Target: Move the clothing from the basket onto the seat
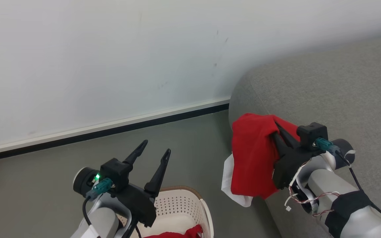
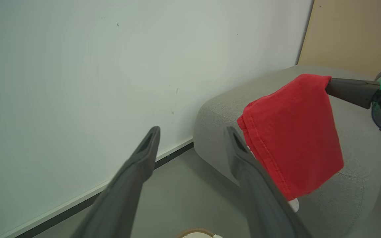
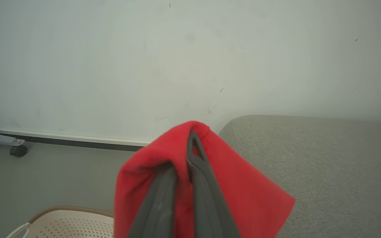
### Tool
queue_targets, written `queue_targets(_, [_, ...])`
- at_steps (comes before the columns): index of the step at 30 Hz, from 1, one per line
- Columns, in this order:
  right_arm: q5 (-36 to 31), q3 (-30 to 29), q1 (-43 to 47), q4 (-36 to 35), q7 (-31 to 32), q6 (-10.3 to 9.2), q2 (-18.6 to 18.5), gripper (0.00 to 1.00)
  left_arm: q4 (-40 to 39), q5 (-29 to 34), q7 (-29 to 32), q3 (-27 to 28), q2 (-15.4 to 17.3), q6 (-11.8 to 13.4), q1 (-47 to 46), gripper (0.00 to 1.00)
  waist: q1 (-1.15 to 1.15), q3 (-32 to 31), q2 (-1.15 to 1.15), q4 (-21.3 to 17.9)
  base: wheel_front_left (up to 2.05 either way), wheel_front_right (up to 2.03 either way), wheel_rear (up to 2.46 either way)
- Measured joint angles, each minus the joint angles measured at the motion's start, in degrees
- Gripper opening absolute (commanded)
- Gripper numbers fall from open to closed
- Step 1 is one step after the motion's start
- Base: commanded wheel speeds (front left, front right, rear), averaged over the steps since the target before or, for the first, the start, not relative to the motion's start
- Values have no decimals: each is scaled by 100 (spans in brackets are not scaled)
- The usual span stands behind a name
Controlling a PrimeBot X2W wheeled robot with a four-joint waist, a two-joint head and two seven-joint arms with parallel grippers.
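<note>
A red garment (image 1: 253, 155) with a white panel hangs from my right gripper (image 1: 276, 128), which is shut on its top fold. It dangles over the rounded front corner of the grey seat (image 1: 326, 92). In the right wrist view the cloth (image 3: 243, 191) drapes over my closed fingers (image 3: 203, 185). My left gripper (image 1: 157, 146) stands open and empty above the cream basket (image 1: 184, 201), where more red clothing (image 1: 177, 234) lies at the bottom edge. The left wrist view shows that gripper (image 2: 193, 129) spread wide, with the hanging garment (image 2: 293, 138) to its right against the seat (image 2: 217, 115).
A white wall with a dark baseboard (image 1: 111, 130) runs behind the grey floor (image 1: 193, 142). A caster wheel (image 3: 18, 150) stands at the far left by the wall. The basket rim (image 3: 68, 221) lies just left of the seat's corner (image 3: 326, 158).
</note>
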Motion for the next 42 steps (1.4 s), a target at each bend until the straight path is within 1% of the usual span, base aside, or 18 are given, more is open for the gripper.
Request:
queue_targets(4, [-112, -132, 219, -296, 0, -101, -215, 0, -102, 18, -48, -82, -1, -44, 208, 100, 0, -6, 0, -174, 0, 0, 0])
queue_targets(7, [-244, -212, 358, -521, 0, -136, -366, 0, -174, 32, -51, -179, -18, -47, 345, 100, 0, -8, 0, -321, 0, 0, 0])
queue_targets(8, [-244, -212, 358, -521, 0, -136, -366, 0, -174, 32, -51, -179, -18, -47, 345, 100, 0, -8, 0, -321, 0, 0, 0])
queue_targets(17, [-579, -456, 649, -1293, -2, -271, -664, 0, -436, 86, -67, -391, -119, -99, 666, 100, 0, 11, 0, -831, 0, 0, 0])
queue_targets(21, [-675, -584, 770, -1559, -13, -278, -760, 0, -538, 131, -73, -415, -149, -99, 747, 100, 0, 36, 0, -1070, 0, 0, 0])
queue_targets(23, [-702, -649, 800, -1672, -16, -322, -800, 0, -579, 135, -99, -437, -164, -99, 758, 100, 0, 55, 0, -1188, 0, 0, 0])
queue_targets(29, [-786, -922, 982, -2059, -24, -328, -960, 0, -668, 188, -99, -488, -241, -99, 757, 100, 0, 155, 0, -1493, 0, 0, 0])
queue_targets(35, [-925, -1160, 1067, -2327, -25, -369, -1034, 0, -715, 305, -99, -498, -246, -99, 753, 100, 1, 334, 0, -1648, 0, 0, 0])
queue_targets(42, [-1067, -1314, 926, -2392, -24, -370, -1169, 0, -829, 352, -100, -505, -247, -99, 715, 100, 1, 589, 0, -1662, 0, 0, 0])
